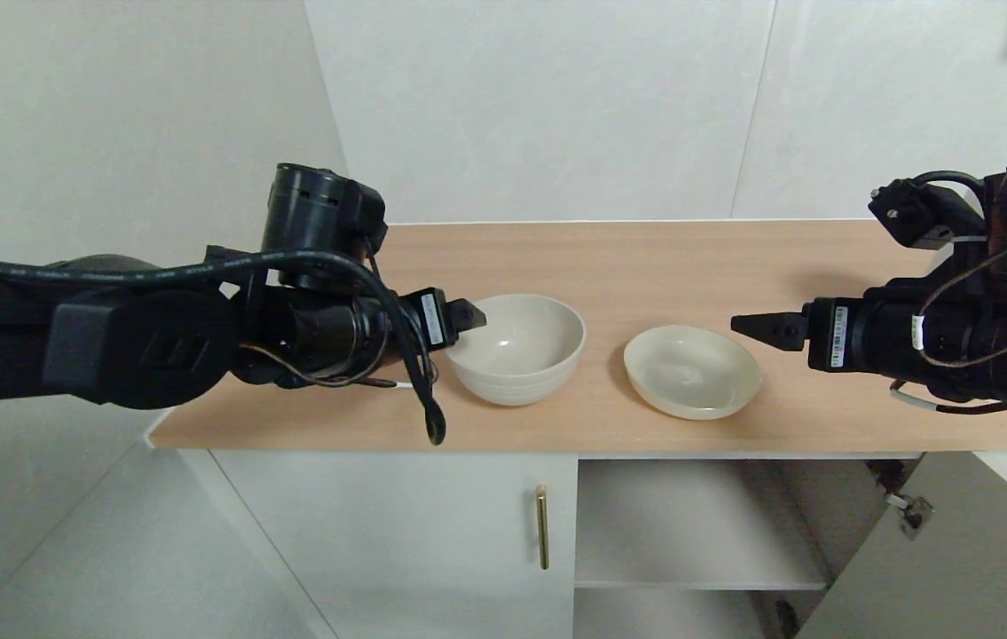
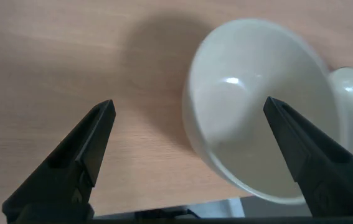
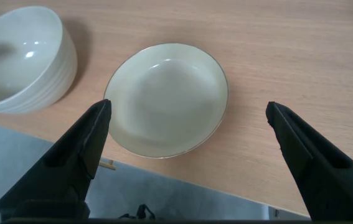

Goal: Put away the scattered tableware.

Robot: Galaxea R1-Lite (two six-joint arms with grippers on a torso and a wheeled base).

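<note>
A deep white bowl (image 1: 516, 348) stands on the wooden counter (image 1: 689, 257), with a shallow cream dish (image 1: 692, 370) just to its right. My left gripper (image 1: 470, 315) hovers at the bowl's left rim. In the left wrist view the bowl (image 2: 257, 143) sits under my left gripper (image 2: 188, 109), which is open wide, one finger over the bowl's inside and the other over bare wood. My right gripper (image 1: 747, 325) hangs at the dish's right edge. It (image 3: 187, 111) is open above the dish (image 3: 167, 99), with the bowl (image 3: 20, 59) farther off.
Below the counter, the left cabinet door is closed and has a gold handle (image 1: 541, 526). The right compartment (image 1: 689, 515) is open, showing a bare shelf, with its door (image 1: 938, 550) swung out to the right. White walls stand behind and to the left.
</note>
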